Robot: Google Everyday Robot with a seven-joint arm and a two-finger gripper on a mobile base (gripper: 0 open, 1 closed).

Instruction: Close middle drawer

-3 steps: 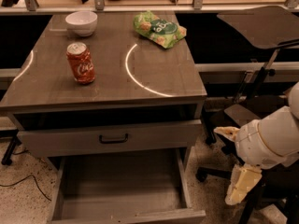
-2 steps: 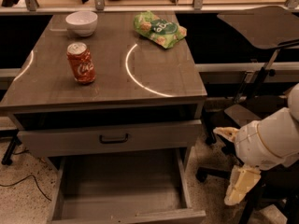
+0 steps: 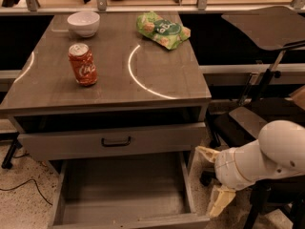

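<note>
The middle drawer (image 3: 121, 190) is pulled far out below the cabinet top, a wide empty grey box with its low front (image 3: 133, 222) at the bottom edge of the view; its handle is out of view. Above it the top drawer (image 3: 157, 138), with a black handle (image 3: 116, 141), stands slightly out. My gripper (image 3: 213, 178) is to the right of the middle drawer's right side wall, near its front corner. Its two cream fingers (image 3: 220, 200) are spread apart with nothing between them.
On the cabinet top (image 3: 157, 75) stand a red cola can (image 3: 83, 64), a white bowl (image 3: 84, 23) and a green chip bag (image 3: 162, 29). A black office chair (image 3: 259, 123) stands close on the right behind my arm. A cable (image 3: 24, 185) lies on the floor at left.
My gripper and arm have moved left and down, closer to the middle drawer's right side. The drawers and the things on the cabinet top have not moved.
</note>
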